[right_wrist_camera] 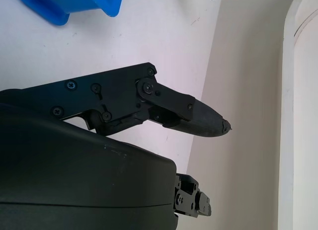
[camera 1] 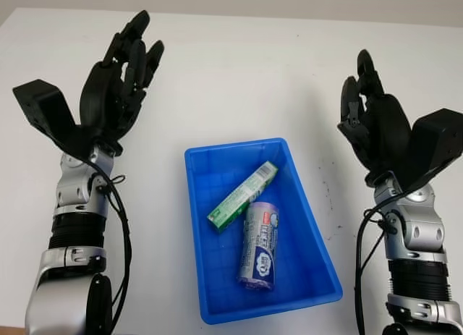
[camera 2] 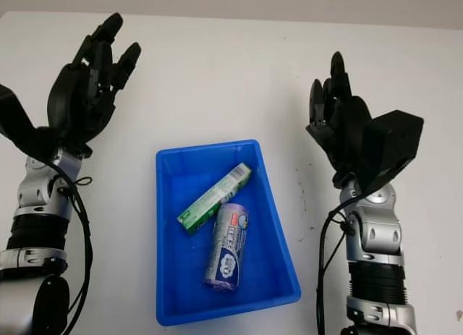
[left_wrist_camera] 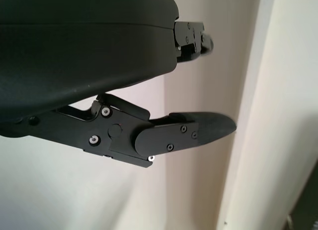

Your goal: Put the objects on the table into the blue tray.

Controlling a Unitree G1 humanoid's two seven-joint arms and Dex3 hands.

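Both of my hands were raised over the white table [camera 1: 231, 67], my left hand [camera 1: 119, 78] and my right hand [camera 1: 372, 125] each holding nothing, either side of the blue tray [camera 1: 318, 241]. Inside it a green box [camera 1: 242, 196] lay just beside, perhaps touching, a purple tube [camera 1: 260, 244].

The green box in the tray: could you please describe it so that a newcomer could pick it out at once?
Start at the blue tray in the middle of the white table, between the two raised hands. Two things lie inside; the green box is the long, slim, flat-sided one lying slantwise, farther from the robot. Its neighbour, the purple tube, is round and thicker.
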